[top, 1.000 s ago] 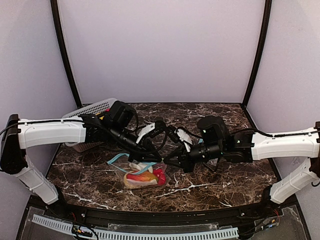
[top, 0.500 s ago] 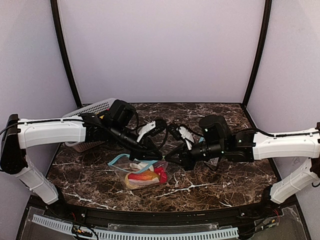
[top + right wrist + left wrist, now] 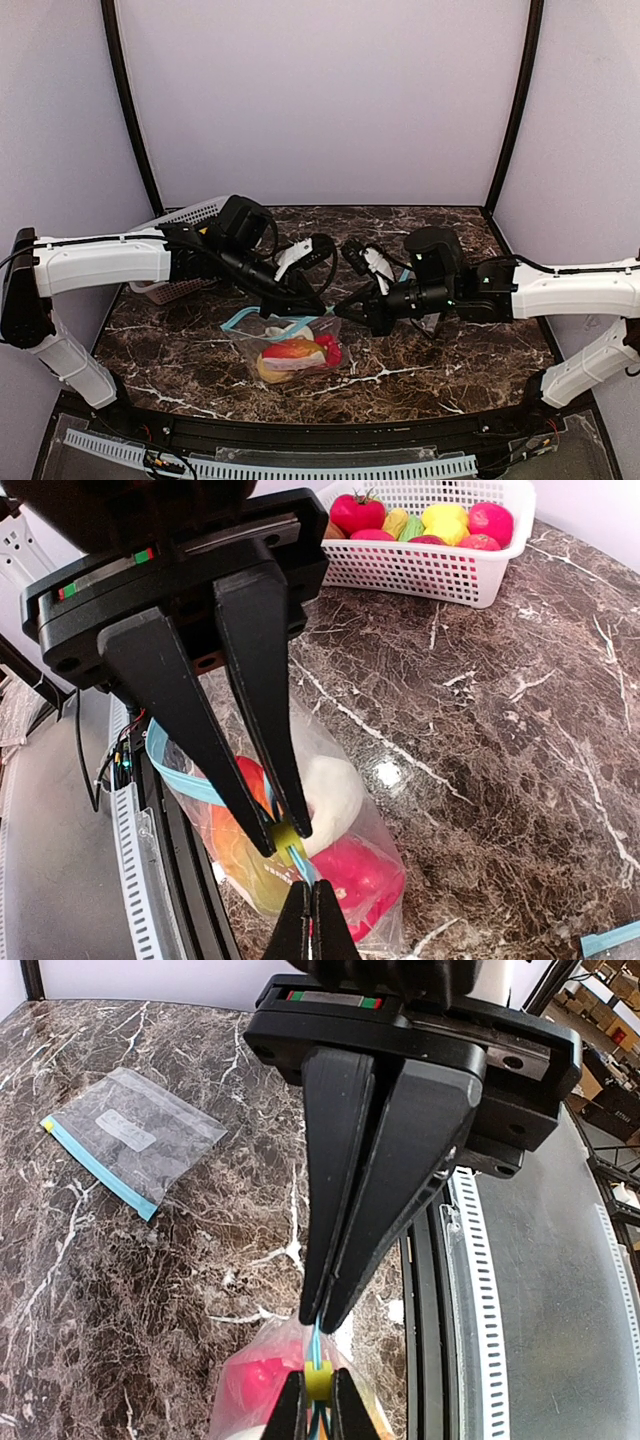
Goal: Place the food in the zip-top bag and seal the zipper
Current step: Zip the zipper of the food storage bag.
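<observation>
The bag (image 3: 247, 336) is in the lower centre of the top view, on the table (image 3: 440, 362), just under the two grippers. Food (image 3: 355, 875) is inside it: a red piece, a white piece above it and an orange-yellow piece to its left, all seen through the clear plastic.

The left gripper (image 3: 305, 298) comes from the left of the top view. Its jaws are clenched on the zipper (image 3: 185, 775), at the small yellow end piece. The right wrist view shows this best: there the two black fingers meet on the yellow piece in the lower middle of the frame.

The right gripper (image 3: 352, 312) comes from the right, and its jaws are also clenched on the zipper, on the blue strip just beside the yellow piece. The tips of the two grippers are almost touching. To the left of the grip, the blue strip bends away in a loop. I cannot tell if this part is pressed closed.

More food lies in the white basket (image 3: 420, 570), at the top of the right wrist view and well apart from the bag. A second bag (image 3: 135, 1140), flat and with a blue edge, lies in the upper left of the left wrist view.
</observation>
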